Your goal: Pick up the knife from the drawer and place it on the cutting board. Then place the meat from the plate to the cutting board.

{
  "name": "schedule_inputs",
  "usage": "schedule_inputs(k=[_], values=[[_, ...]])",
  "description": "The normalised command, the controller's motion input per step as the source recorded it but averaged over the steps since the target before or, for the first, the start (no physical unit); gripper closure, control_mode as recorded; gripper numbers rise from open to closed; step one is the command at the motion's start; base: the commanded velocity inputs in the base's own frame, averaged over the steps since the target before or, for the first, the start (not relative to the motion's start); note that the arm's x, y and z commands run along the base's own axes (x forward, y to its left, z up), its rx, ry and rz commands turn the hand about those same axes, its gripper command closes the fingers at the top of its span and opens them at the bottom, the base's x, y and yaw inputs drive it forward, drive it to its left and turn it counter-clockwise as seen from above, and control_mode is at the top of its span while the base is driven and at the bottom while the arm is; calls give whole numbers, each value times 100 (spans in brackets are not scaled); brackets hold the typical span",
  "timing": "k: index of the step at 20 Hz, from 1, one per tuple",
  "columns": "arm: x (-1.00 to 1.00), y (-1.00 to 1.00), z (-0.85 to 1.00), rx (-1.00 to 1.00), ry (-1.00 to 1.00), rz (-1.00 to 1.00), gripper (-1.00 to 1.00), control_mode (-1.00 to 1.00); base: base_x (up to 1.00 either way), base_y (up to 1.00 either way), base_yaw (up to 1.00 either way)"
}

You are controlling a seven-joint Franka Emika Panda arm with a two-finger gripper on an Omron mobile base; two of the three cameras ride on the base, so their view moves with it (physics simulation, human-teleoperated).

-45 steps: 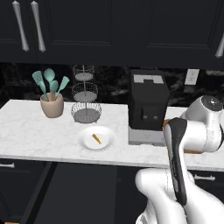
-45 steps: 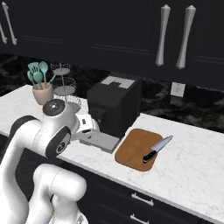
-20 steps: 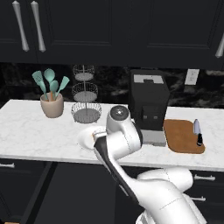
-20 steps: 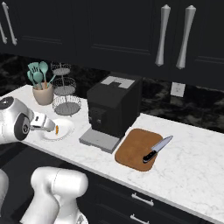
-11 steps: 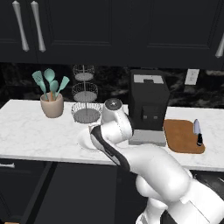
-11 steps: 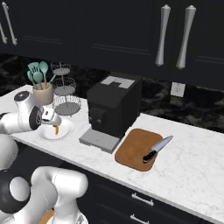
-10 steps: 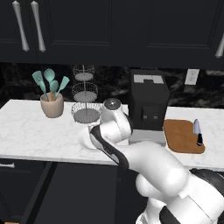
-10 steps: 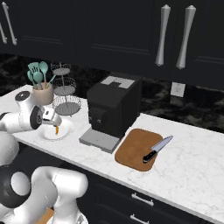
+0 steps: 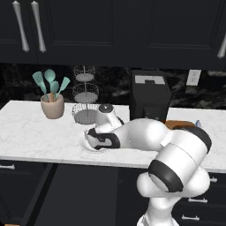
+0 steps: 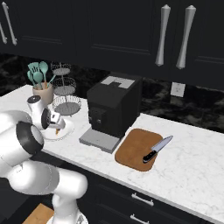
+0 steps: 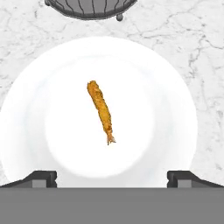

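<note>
In the hand view the white plate point(image 11: 166, 109) lies straight below my open gripper point(image 11: 112, 178). The orange-brown meat point(image 11: 101, 112) lies alone at the plate's middle, with my fingertips point(image 11: 42, 177) standing wide apart above the plate's near rim and touching nothing. From the right base view the gripper point(image 10: 55, 124) hangs just over the plate point(image 10: 65, 130) and the meat point(image 10: 57, 130). The knife point(image 10: 156, 148) rests across the brown cutting board point(image 10: 133, 151). A black drawer point(image 10: 141, 199) below the board is shut. In the left base view my arm hides most of the plate point(image 9: 84, 144).
A wire tiered basket point(image 10: 65, 94) stands just behind the plate, and a pot of teal utensils point(image 10: 40, 87) to its left. The black coffee machine point(image 10: 111, 111) sits between the plate and the cutting board. Black cabinets hang above the white marble counter point(image 10: 192, 166).
The arm has swung left from the coffee machine's side and come down over the plate. The knife has stayed on the cutting board. The gripper has stayed open.
</note>
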Motion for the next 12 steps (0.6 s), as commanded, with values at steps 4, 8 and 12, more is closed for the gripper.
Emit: schedule_inputs(k=[4,8,12], values=[[39,8,-22,0,2,0,-100,-100,0,0,0],[34,0,-13,0,0,0,-100,-100,0,0,0],[15,1,-15,0,0,0,-100,-100,0,0,0]])
